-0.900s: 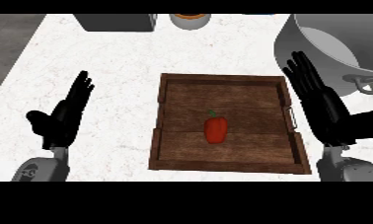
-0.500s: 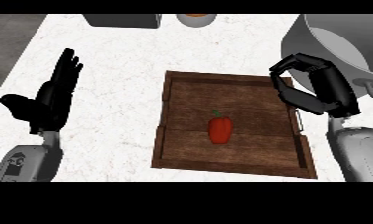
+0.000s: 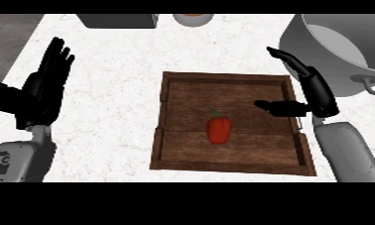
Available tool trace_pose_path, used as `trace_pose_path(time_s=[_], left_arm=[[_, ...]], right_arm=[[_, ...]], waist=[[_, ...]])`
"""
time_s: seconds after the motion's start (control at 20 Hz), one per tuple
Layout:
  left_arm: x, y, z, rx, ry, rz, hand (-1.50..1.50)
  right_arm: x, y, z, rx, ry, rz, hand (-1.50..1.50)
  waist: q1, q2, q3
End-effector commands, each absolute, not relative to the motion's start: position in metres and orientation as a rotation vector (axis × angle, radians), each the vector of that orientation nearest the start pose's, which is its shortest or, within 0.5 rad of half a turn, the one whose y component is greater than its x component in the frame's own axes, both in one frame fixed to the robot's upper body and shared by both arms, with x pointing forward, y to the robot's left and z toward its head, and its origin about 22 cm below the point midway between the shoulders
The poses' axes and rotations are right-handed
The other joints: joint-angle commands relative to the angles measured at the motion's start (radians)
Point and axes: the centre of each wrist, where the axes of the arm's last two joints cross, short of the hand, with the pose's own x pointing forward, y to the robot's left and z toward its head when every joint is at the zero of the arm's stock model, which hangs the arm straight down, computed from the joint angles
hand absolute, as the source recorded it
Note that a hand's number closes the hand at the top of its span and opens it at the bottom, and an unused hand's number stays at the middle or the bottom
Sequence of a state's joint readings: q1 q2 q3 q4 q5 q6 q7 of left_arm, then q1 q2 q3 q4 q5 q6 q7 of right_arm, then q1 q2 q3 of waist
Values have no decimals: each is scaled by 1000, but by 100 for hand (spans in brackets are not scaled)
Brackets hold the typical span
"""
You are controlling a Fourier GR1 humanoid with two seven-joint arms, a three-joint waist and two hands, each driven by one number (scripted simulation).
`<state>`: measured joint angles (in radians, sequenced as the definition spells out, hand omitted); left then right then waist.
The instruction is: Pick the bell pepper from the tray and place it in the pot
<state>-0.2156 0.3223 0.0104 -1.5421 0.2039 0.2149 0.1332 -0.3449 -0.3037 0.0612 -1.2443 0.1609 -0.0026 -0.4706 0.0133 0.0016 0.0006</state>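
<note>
Sitting upright-ish near the middle of the wooden tray [image 3: 176, 120], the red bell pepper [image 3: 218, 130] hasn't been touched yet. Our right hand [image 3: 311, 92] hangs over the tray's right rim, fingers spread wide, thumb pointing at the pepper, holding nothing. Left hand [image 3: 45, 87] just rests open at the left. The pot [image 3: 333, 45] is close behind, so we could clip its rim or nudge the tray.

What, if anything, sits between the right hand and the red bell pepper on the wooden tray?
Nothing visible does. The red bell pepper lies alone on the brown wooden tray, with bare tray floor between it and the black right hand, which hovers open over the tray's right rim. The large grey metal pot stands beyond that hand.
</note>
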Motion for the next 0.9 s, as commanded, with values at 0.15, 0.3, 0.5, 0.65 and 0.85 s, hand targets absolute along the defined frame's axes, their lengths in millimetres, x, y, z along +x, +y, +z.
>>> trace_pose_path(time_s=[0.15, 0.3, 0.5, 0.65, 0.85], left_arm=[[293, 269, 82, 182, -1612, 64, 0], [292, 280, 82, 204, -1609, 82, 0], [283, 289, 87, 200, -1617, 64, 0], [290, 277, 73, 200, -1607, 65, 0], [283, 287, 78, 214, -1615, 77, 0]], right_arm=[[317, -266, 78, -151, -1864, 852, -150], [325, -233, 98, -166, -1683, 1091, -150], [319, -215, 104, -213, -1487, 1309, -150], [326, -184, 127, -234, -1399, 1420, -150], [318, -146, 120, -232, -1276, 1479, -150]], waist=[[-22, -6, -1], [-15, -10, -4], [-7, -10, -3], [-7, -4, -3], [-5, -4, -2]])
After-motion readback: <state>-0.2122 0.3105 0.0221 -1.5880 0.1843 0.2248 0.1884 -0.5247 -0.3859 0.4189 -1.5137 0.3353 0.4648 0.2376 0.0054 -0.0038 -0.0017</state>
